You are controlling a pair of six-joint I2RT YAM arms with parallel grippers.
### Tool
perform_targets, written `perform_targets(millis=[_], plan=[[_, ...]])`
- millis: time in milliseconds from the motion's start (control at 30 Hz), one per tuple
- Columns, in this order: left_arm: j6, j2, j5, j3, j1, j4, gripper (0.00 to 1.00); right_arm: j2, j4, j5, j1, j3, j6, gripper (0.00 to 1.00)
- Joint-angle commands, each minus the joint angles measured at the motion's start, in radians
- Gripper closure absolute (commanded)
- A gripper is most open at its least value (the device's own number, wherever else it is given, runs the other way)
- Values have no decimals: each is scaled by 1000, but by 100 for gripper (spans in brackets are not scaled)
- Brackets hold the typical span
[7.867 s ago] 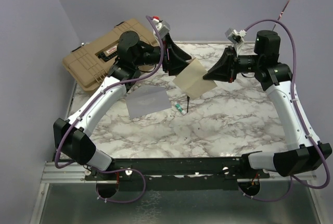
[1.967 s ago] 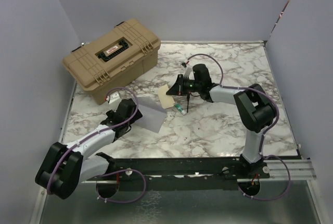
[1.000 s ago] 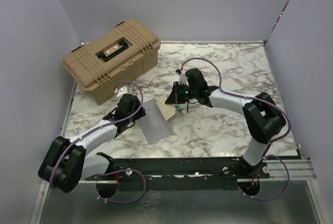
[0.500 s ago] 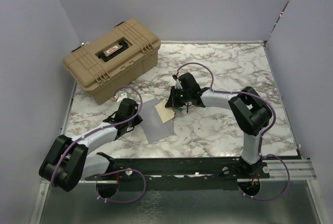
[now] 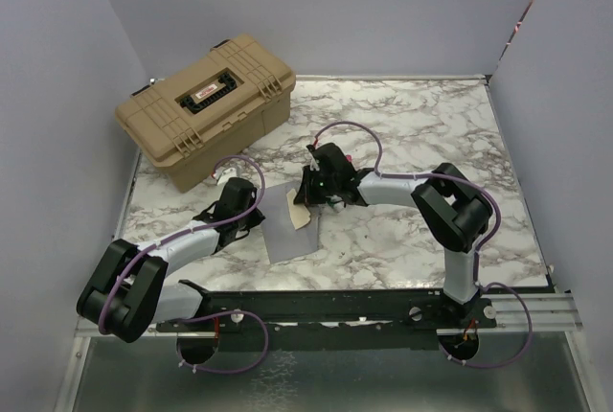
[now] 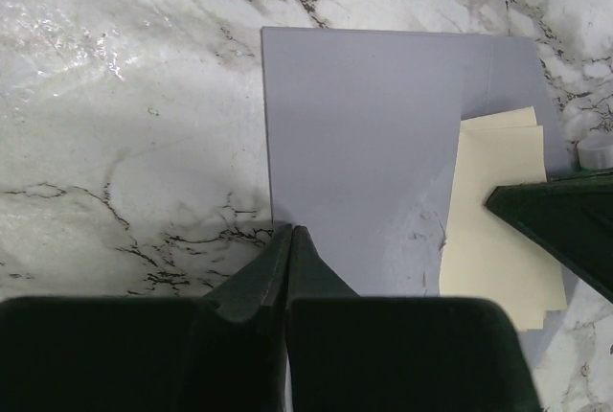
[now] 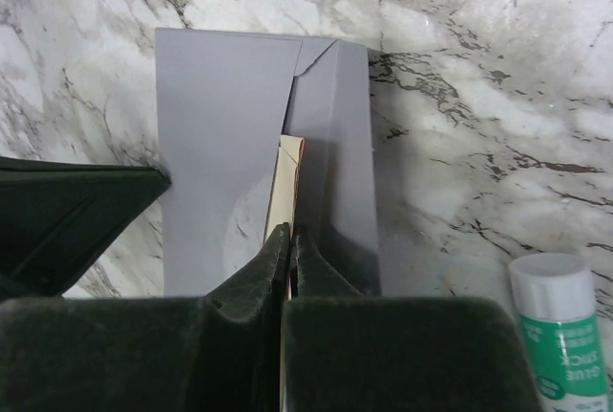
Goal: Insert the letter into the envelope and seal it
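Marbled bench lies under everything. My right fingers are clenched on the letter, which from my wrist shows only as a thin tan strip. Its leading side is aimed into the envelope, whose mouth gapes toward me. My left fingers are pressed together at the envelope's opposite edge. I judge they are there to stop it sliding while the letter is pushed in, though I cannot tell whether they pinch paper or merely bear down on it.

The left wrist view shows most of the letter held at a slant outside, with one side tucked under the grey panel. The right wrist view shows the lifted panel and a glue stick nearby, handy for sealing. Only the overhead view shows the tan case, well apart at the far left.
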Motion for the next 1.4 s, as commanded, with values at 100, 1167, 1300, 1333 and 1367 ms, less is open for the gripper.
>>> perform_targets(millis=[100, 1167, 1300, 1333, 1367], plan=[[-9, 10, 51, -32, 2, -112, 99, 17, 119, 56, 22, -18, 99, 100], [-141, -6, 75, -76, 3, -40, 98, -34, -72, 112, 59, -11, 189, 50], [-140, 2, 90, -71, 4, -40, 98, 1, -72, 46, 61, 8, 197, 49], [-139, 2, 95, -71, 4, -40, 98, 11, -70, 30, 61, 13, 202, 49], [-140, 2, 101, -70, 4, -40, 98, 16, -63, 17, 65, 14, 204, 49]])
